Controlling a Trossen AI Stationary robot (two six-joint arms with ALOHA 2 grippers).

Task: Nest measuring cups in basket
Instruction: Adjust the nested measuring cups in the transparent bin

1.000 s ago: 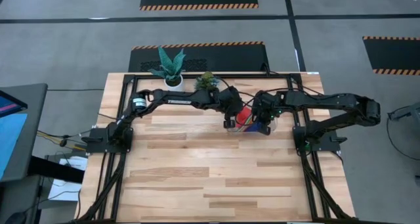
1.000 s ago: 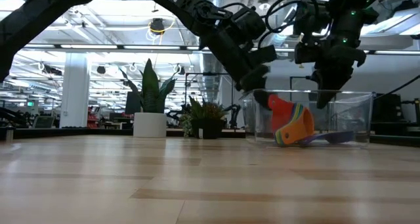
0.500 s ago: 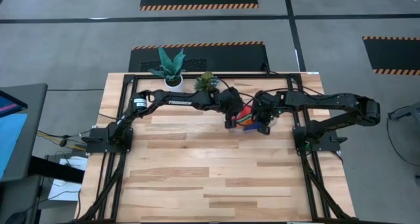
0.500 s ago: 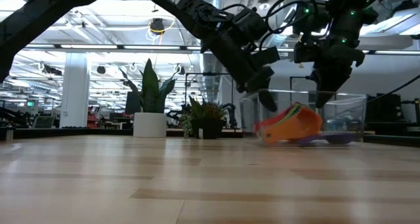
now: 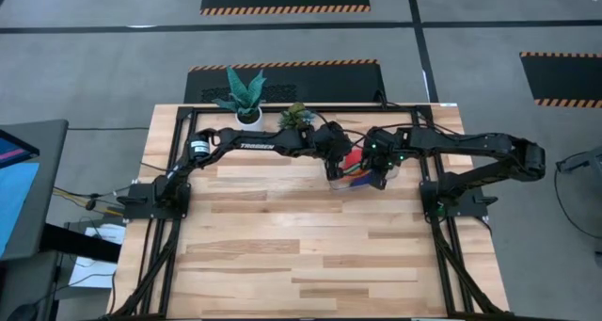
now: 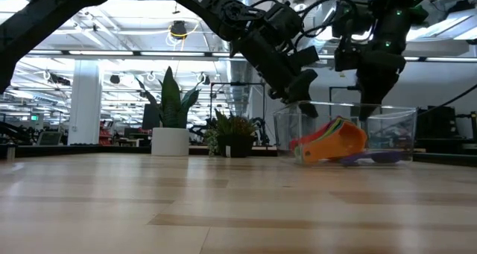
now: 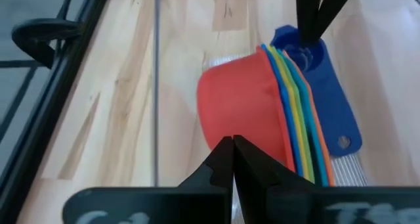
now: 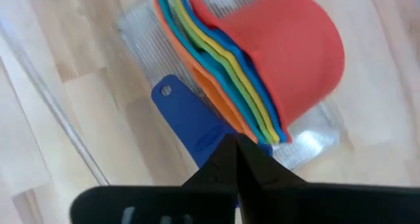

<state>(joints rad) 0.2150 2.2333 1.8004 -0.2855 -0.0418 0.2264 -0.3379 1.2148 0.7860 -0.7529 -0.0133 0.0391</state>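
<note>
The basket [image 6: 346, 135], a clear low-walled tray, sat on the wooden counter [image 5: 310, 255] toward its far edge, between the two arms, and it held the measuring cups [image 6: 332, 144] nested into one stack lying on its side. In the low view the stack leaned against the basket's floor with the orange cup outermost toward the camera, thin rims of yellow, green and blue showing behind it, and a dark blue handle [image 6: 373, 158] lying flat along the bottom. Both wrist views showed the red cup [image 7: 239, 112] as the rounded outer end of the stack, with the coloured rims fanned out behind it and the dark blue handle stretched out flat beside them. The left gripper [image 7: 233, 159] hung just above the red cup, its fingers pressed together and holding nothing. The right gripper [image 8: 235, 159] hovered over the other side of the stack, above the blue handle, its fingers likewise closed and empty. A white plant pot [image 6: 170, 141] with a tall leafy plant and a smaller dark-potted plant [image 6: 235, 138] stood at the counter's far edge, well apart from the basket
</note>
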